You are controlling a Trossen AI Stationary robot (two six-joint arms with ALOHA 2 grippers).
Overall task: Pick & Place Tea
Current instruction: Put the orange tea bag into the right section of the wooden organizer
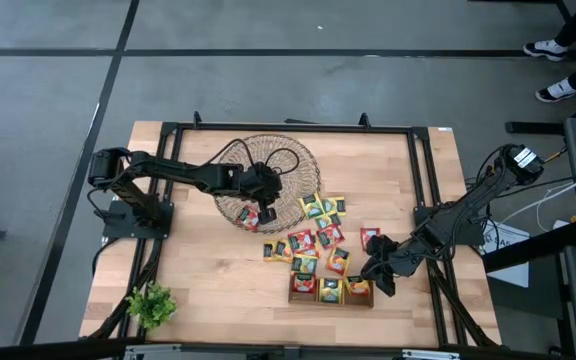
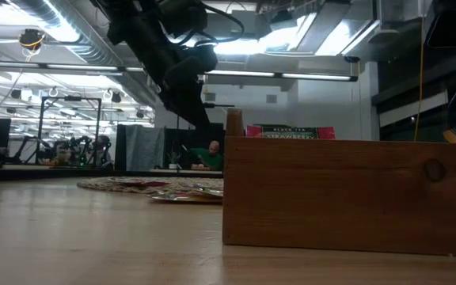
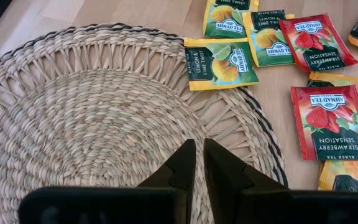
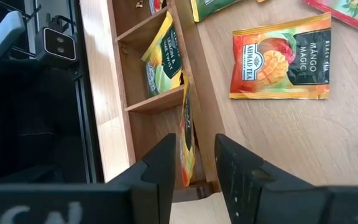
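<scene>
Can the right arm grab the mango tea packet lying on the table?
Probably yes. The right gripper is open beside the wooden tray, and the orange mango tea sachet lies flat on bare wood just ahead, with nothing covering it.

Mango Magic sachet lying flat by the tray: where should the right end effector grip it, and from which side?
The Mango Magic sachet lies flat on bare table, clear of the wooden tray. Probably best to come straight down with the right end effector and pinch across one crimped short edge; that seam is stiffer, and nothing crowds it.
</scene>
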